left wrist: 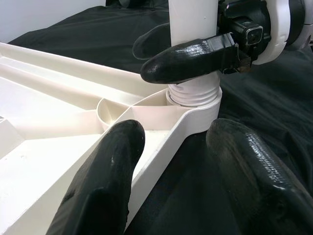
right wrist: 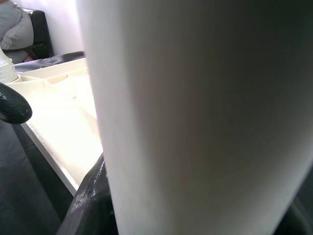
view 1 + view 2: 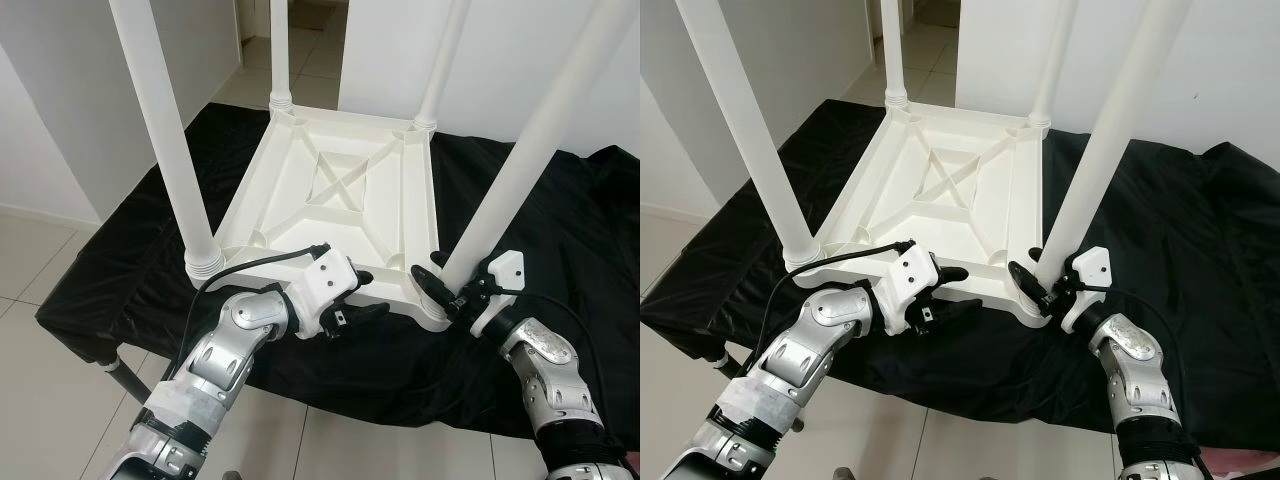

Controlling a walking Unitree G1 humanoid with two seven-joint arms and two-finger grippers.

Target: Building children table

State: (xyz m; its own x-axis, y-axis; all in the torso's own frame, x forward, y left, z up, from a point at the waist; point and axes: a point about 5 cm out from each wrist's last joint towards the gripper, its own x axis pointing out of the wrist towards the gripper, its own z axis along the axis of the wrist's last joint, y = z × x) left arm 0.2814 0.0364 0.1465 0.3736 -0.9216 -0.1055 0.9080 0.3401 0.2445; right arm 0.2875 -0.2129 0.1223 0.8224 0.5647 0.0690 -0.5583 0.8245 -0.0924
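A white plastic children's table (image 3: 330, 190) lies upside down on a black cloth, its legs pointing up. My right gripper (image 3: 447, 283) is shut on the near right leg (image 3: 500, 190) just above its threaded base (image 1: 193, 93), which sits in the corner socket. In the right wrist view this leg (image 2: 195, 117) stands close between the fingers. My left gripper (image 3: 365, 302) is open at the table's near edge. Its fingers (image 1: 105, 181) straddle the rim beside that corner, one over the underside and one over the cloth.
The black cloth (image 3: 560, 220) covers a low stand with a dark metal leg (image 3: 120, 375) at the near left. Pale floor tiles (image 3: 40, 260) surround it, with white walls and a doorway behind. A person in grey (image 2: 14, 29) sits on a dark seat nearby.
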